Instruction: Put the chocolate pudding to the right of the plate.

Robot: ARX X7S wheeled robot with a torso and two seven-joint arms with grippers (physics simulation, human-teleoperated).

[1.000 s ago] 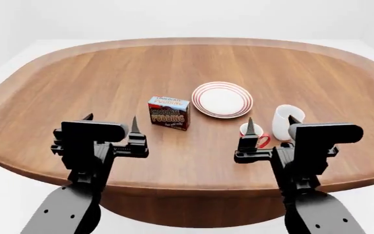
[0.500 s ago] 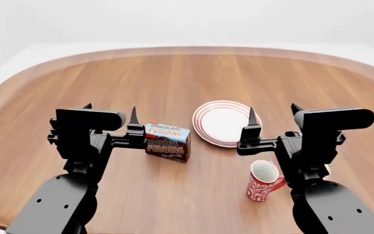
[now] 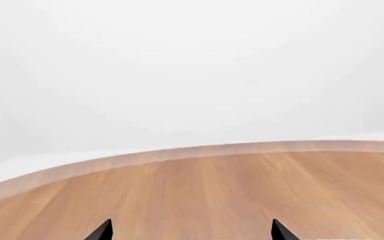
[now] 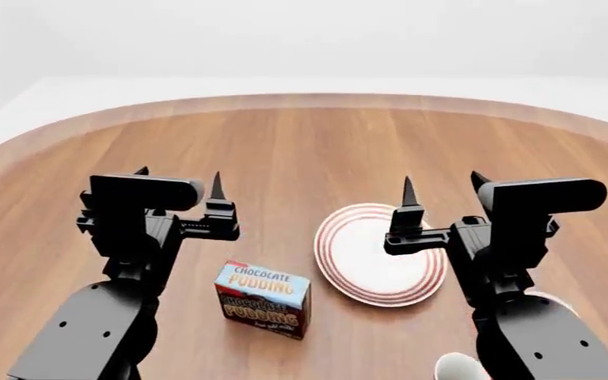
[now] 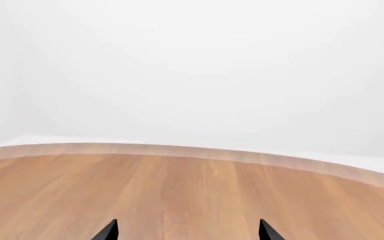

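The chocolate pudding carton (image 4: 263, 299) stands on the wooden table (image 4: 304, 150), near the front, left of the plate (image 4: 380, 255). The plate is white with red rings. My left gripper (image 4: 180, 186) is open and empty, raised above the table behind and left of the carton. My right gripper (image 4: 442, 188) is open and empty, raised over the plate's far edge. Both wrist views show only bare table (image 3: 245, 185) (image 5: 178, 190), with the open fingertips (image 3: 102, 231) (image 5: 108, 231) at the edge of the picture.
A white mug's rim (image 4: 462, 368) shows at the front right, by my right arm. The table's far edge (image 4: 315, 101) curves round against a white floor and wall.
The view has moved forward over the table: the carton and plate have slid nearer to me and lower in the picture. The red mug has almost left the view. Both grippers stay open.
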